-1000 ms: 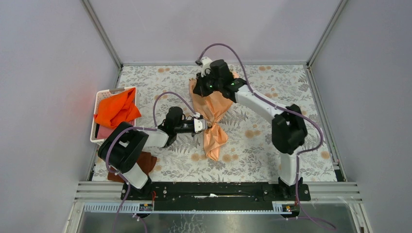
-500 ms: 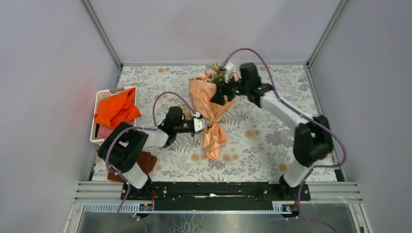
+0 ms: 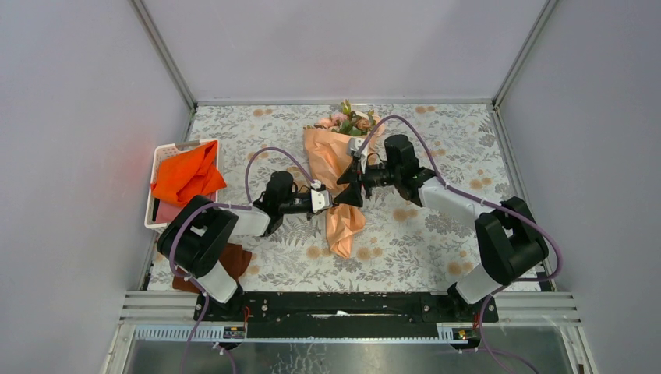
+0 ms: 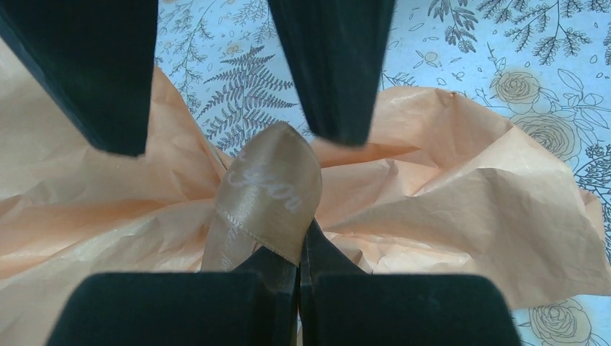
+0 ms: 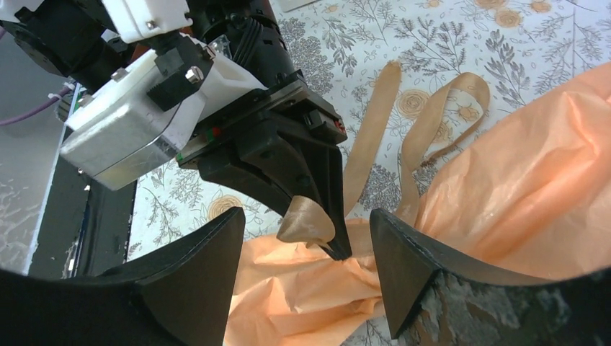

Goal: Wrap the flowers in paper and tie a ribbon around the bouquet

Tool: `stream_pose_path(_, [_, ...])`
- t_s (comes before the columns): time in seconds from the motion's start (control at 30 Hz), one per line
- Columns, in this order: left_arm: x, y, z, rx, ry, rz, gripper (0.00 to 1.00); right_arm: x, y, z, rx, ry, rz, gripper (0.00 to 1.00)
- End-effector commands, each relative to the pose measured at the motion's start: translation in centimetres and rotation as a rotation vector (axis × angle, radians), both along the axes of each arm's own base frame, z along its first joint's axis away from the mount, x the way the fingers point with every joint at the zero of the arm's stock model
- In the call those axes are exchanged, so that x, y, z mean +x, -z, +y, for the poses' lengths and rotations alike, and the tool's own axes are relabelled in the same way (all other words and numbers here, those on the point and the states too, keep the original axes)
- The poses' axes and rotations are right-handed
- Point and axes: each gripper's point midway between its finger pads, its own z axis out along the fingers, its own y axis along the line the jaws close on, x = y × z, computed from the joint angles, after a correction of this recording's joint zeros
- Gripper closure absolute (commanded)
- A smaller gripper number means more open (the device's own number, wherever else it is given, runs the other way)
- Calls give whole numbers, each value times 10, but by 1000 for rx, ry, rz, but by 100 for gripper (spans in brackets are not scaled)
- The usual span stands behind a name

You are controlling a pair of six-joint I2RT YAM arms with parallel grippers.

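The bouquet lies on the table, with the flowers [image 3: 348, 121] at the far end and the peach paper [image 3: 329, 158] narrowing to a waist and a crumpled tail [image 3: 344, 227]. My left gripper [image 3: 330, 201] is at that waist from the left, shut on a loop of the tan ribbon [image 4: 268, 193]. The rest of the ribbon [image 5: 426, 124] trails over the table beside the paper [image 5: 519, 194]. My right gripper [image 3: 348, 192] faces it from the right, open, its fingers [image 4: 333, 68] either side of the ribbon loop [image 5: 306, 220]. It touches nothing.
A white basket [image 3: 160, 153] at the left edge holds a bright orange cloth [image 3: 187, 176]. A dark brown cloth [image 3: 235, 259] lies by the left arm's base. Metal frame rails border the floral tablecloth.
The right arm has swung from the bouquet's flower end down to its waist, opening its gripper on the way. The flowers are now uncovered. The left gripper has not moved.
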Motion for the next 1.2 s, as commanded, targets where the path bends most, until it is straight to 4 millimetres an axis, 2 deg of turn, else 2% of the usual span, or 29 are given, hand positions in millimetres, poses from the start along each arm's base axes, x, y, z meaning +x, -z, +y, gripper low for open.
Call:
stream_pose_path(0.0, [6,-7,-3,-1,-1,-37,100,8,-9,18,45,-27,-75,30])
stream_pose_path(0.17, [6,-7,-3,3,0,-35,100,7,1,17,3,-47,-60,35])
stream_pose_path(0.3, [7,-6,-3,3,0,-33,100,2,13,19,-22,-58,-26,47])
stream_pose_path(0.33, [7,-6,-4,3,0,-33,100,1,14,20,-23,-61,-20,51])
stream_pose_path(0.4, [8,-6,-4,5,0,-32,100,-1,15,23,-14,-69,-5,66])
stream_pose_path(0.47, [8,-6,-4,5,0,-30,100,-4,13,25,-5,-82,17,92])
stream_pose_path(0.5, [8,-6,-4,5,0,-31,100,-3,11,25,-11,-75,26,99])
stream_pose_path(0.57, [9,-7,-4,4,-2,-32,98,5,8,21,-22,-17,35,100])
stream_pose_path(0.63, [10,-11,-2,6,-21,-38,52,17,4,13,-12,58,45,100])
stream_pose_path(0.67, [12,-15,0,8,-33,-48,32,23,4,9,-5,96,54,100])
stream_pose_path(0.7, [13,-18,2,13,-43,-54,22,29,4,5,0,131,55,100])
stream_pose_path(0.77, [13,-24,7,43,-40,-58,13,35,8,2,-15,165,64,100])
stream_pose_path(0.83, [8,-24,17,108,-10,-61,7,37,12,2,-26,181,88,100])
stream_pose_path(0.9, [9,-24,35,176,-9,-53,6,39,14,1,-32,197,101,100])
stream_pose_path(0.97, [23,-28,57,210,-98,35,5,40,13,-1,-33,210,99,100])
stream_pose_path(1.07, [80,-36,103,196,-465,226,8,40,10,-1,-27,218,91,100])
stream_pose_path(1.1, [98,-34,120,197,-595,268,16,41,10,0,-25,217,92,100])
stream_pose_path(1.17, [122,-19,149,249,-810,336,27,41,10,1,-18,213,97,100])
